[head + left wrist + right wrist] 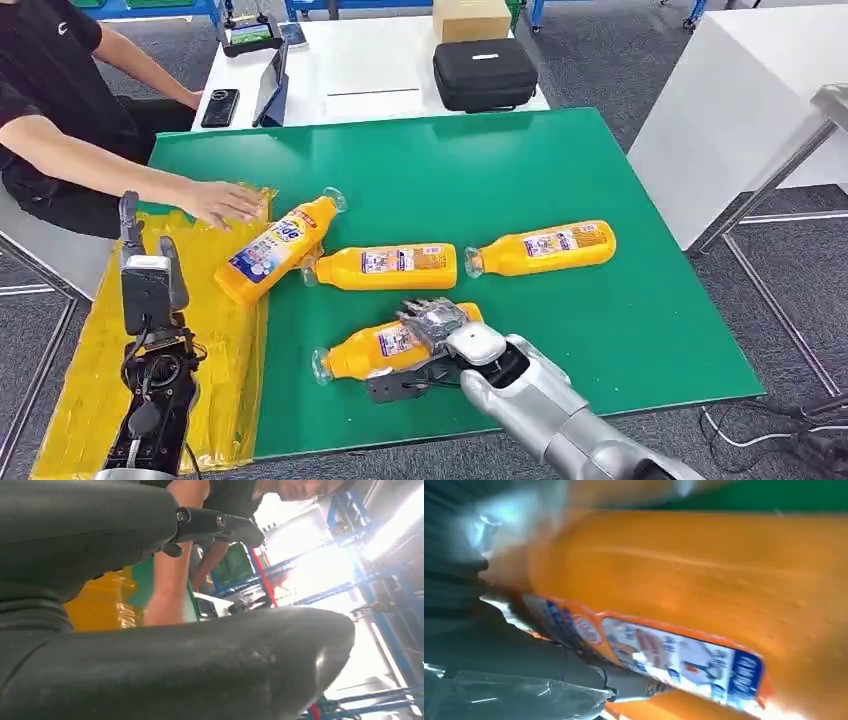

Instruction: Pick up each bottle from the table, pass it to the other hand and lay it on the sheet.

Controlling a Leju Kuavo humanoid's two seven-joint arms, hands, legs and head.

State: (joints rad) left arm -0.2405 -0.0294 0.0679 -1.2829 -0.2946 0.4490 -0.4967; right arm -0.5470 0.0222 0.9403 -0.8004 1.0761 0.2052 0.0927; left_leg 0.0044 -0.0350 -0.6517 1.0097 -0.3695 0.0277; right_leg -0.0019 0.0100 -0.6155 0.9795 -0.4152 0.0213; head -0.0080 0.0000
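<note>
Under the right hand (432, 322), gripped orange bottle (375, 350), clear cap, blue-white label, lying flat

You had glossy orange plastic bottles (392, 347) with paper-like printed labels on a matt, smooth green bench (560, 170). The yellow sheet (225, 360) looked like crinkled, shiny plastic film. The right arm (560, 415) was smooth silver metal, its fingers (430, 318) wrapped in clear film.
</note>
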